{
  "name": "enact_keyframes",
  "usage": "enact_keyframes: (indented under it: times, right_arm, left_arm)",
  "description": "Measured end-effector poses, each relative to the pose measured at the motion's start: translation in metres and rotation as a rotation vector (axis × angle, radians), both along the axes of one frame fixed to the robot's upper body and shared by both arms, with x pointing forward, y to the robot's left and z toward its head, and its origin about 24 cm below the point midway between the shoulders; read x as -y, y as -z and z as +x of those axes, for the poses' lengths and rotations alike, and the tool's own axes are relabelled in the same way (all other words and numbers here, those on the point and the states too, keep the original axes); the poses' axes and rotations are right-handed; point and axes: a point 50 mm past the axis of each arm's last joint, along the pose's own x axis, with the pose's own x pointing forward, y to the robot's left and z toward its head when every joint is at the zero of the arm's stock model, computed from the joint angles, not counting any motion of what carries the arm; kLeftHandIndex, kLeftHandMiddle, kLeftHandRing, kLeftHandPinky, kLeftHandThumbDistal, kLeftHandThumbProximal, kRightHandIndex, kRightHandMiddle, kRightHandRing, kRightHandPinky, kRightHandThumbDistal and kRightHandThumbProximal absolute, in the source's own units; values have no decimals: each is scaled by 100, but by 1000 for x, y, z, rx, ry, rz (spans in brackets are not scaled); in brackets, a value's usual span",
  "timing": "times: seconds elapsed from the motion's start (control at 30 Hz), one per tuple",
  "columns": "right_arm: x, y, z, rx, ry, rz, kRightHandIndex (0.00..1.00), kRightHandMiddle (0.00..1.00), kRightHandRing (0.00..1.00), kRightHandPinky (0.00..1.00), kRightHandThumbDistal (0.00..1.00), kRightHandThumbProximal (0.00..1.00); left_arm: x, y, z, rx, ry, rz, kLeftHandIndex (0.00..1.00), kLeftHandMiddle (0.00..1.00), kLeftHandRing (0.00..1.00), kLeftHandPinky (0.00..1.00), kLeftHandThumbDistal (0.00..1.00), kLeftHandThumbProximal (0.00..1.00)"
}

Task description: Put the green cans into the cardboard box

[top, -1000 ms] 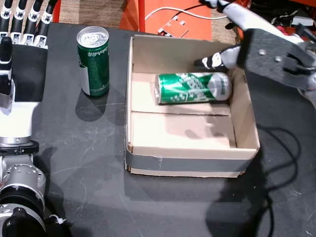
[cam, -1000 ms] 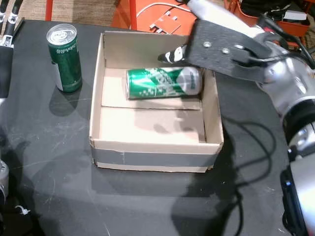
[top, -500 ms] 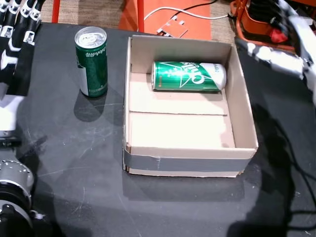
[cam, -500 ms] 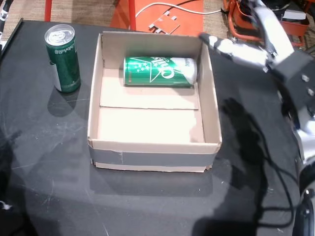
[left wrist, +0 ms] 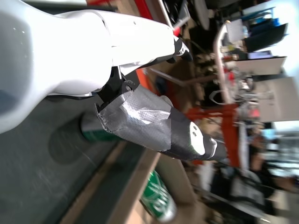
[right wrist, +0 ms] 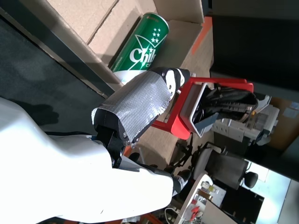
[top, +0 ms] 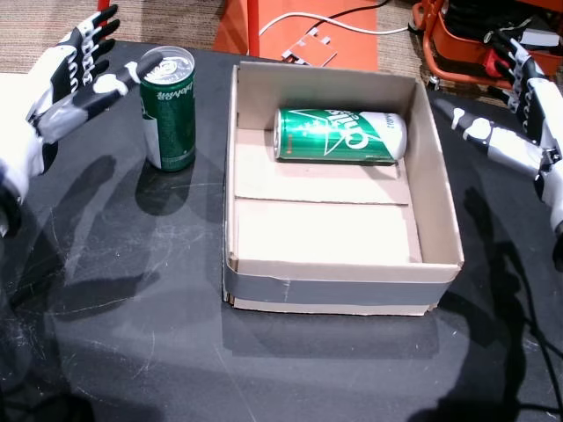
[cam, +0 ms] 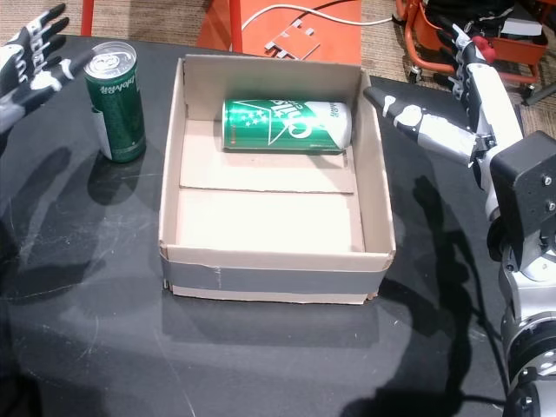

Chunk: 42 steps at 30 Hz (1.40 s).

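Note:
One green can (top: 341, 136) (cam: 287, 126) lies on its side at the far end of the cardboard box (top: 330, 297) (cam: 269, 280); the right wrist view shows this can (right wrist: 139, 49) too. A second green can (top: 167, 109) (cam: 115, 101) stands upright on the black table left of the box. My left hand (top: 75, 75) (cam: 28, 59) is open, raised just left of the upright can, apart from it. Right of the box, my right hand (top: 519, 119) (cam: 465, 109) hovers open above the table and holds nothing.
The black table (top: 132, 290) carries the box and the can. Beyond its far edge are orange and red frames (top: 466, 35), a white cable (top: 325, 19) and brown floor. In the left wrist view the box rim (left wrist: 135, 186) and the lying can (left wrist: 161, 203) show low down.
My right hand has left the can lying in the box and drawn back to the right. My left hand has moved down and come in beside the upright can.

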Motion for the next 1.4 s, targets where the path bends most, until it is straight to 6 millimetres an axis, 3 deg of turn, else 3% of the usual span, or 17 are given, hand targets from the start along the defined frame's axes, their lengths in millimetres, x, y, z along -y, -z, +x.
enact_keyframes:
  times: [0.1,0.53,0.73,1.4]
  right_arm:
    - [0,0,0,1,2,3,91,100,100,100,100,87]
    - [1,-1,-1,7,-18,22,88,100,100,100,100,87]
    - [1,-1,-1,8,-18,23,88,100,100,100,100,88]
    - [6,-4,-2,30,-19,78,88,99,100,100,100,81]
  left_arm:
    - [4,-2,3,-3,-12,52,100,100,100,100,100,57]
    - [15,0,5,-14,-4,60,100,100,100,99,100,53]
    - [21,4,6,-50,22,-4,100,100,100,100,100,45]
    - [20,6,7,-77,-4,-28,100,100,100,98,100,50]
